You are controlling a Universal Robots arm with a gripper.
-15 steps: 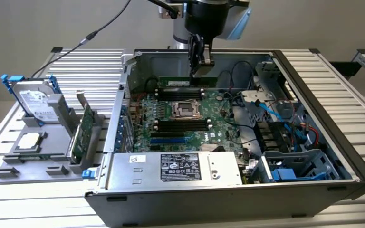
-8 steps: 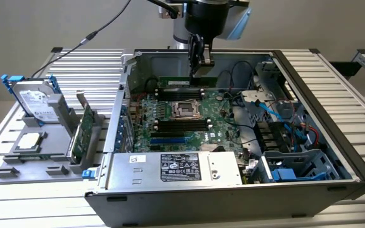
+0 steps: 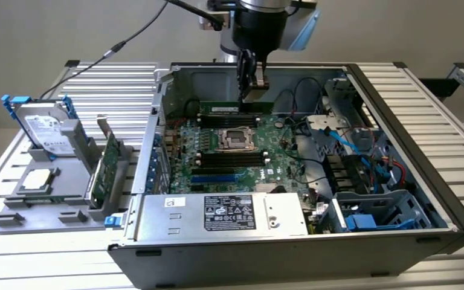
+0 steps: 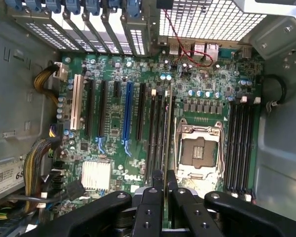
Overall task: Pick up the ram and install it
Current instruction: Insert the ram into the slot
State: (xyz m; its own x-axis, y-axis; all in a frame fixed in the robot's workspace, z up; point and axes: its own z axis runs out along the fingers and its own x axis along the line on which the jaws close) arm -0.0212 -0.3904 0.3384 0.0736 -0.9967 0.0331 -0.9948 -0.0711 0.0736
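Observation:
My gripper (image 3: pixel 252 89) reaches down into the open computer case (image 3: pixel 449 199), shut on the top edge of the ram (image 3: pixel 228 107). The ram is a thin green stick with dark chips, held upright and level. It hangs well above the board, nearer the memory slots on the near side of the CPU socket (image 3: pixel 238 138). It does not touch a slot. In the wrist view the ram (image 4: pixel 167 128) shows edge-on, running away from the gripper (image 4: pixel 164 180). There it lies between a bank of black memory slots (image 4: pixel 156 138) and the CPU socket (image 4: pixel 197 153).
A grey holder (image 3: pixel 34 208) at the exterior view's left carries a silver hard drive with blue rails (image 3: pixel 45 130) and a green expansion card (image 3: pixel 107 166). Inside the case are the power supply (image 3: pixel 215 214), a blue drive cage (image 3: pixel 377 211), cables (image 3: pixel 337 139) and a second slot bank (image 4: pixel 239 148).

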